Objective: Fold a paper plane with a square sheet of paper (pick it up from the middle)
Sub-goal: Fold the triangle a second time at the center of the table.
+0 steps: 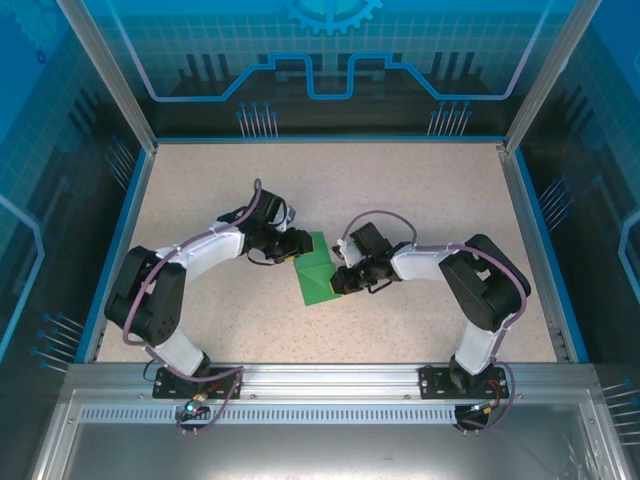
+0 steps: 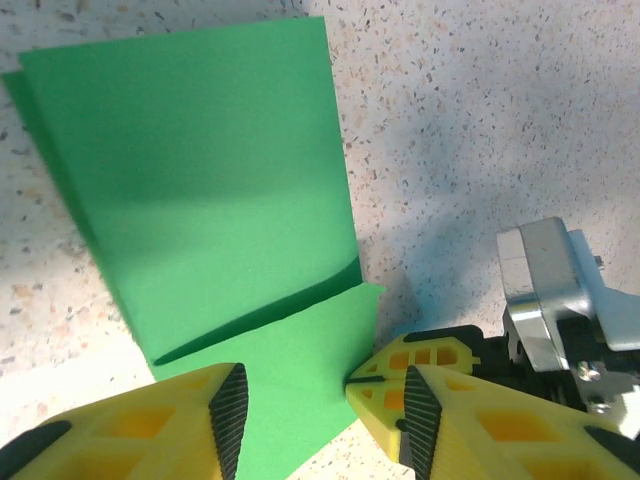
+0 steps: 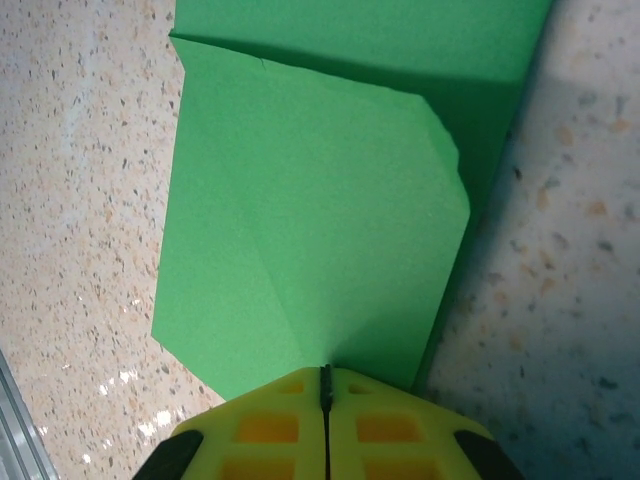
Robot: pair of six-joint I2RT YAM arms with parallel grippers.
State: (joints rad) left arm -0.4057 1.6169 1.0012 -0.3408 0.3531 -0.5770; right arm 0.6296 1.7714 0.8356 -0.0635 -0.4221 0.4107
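1. Near edge: the left arm base (image 1: 188, 372) and the right arm base (image 1: 463, 378) are bolted to a metal rail (image 1: 330, 378). Both arms reach inward over the speckled table (image 1: 450, 190).
2. Left gripper (image 1: 292, 246): it sits at the upper left edge of the paper. In the left wrist view its yellow fingers (image 2: 225, 420) stand apart. Green paper shows in the gap between them, and they straddle a lower flap without closing on it.
3. Right gripper (image 1: 346, 280): it sits at the right edge of the paper, opposite the left gripper. In the right wrist view its fingers (image 3: 270, 430) are pressed together with only a thin seam between them. The tips meet the near edge of the paper where a diagonal crease ends. Whether a layer is pinched cannot be told.
4. Square sheet of paper (image 1: 318, 272): bright green, it lies on the table between the two grippers, near the table's middle. It is partly folded, with overlapping layers, and one flap edge casts a shadow on the layer beneath.
5. Enclosure: a blue rim (image 1: 330, 139) borders the table at the far side. Within the bordered area are the two arms and the paper.
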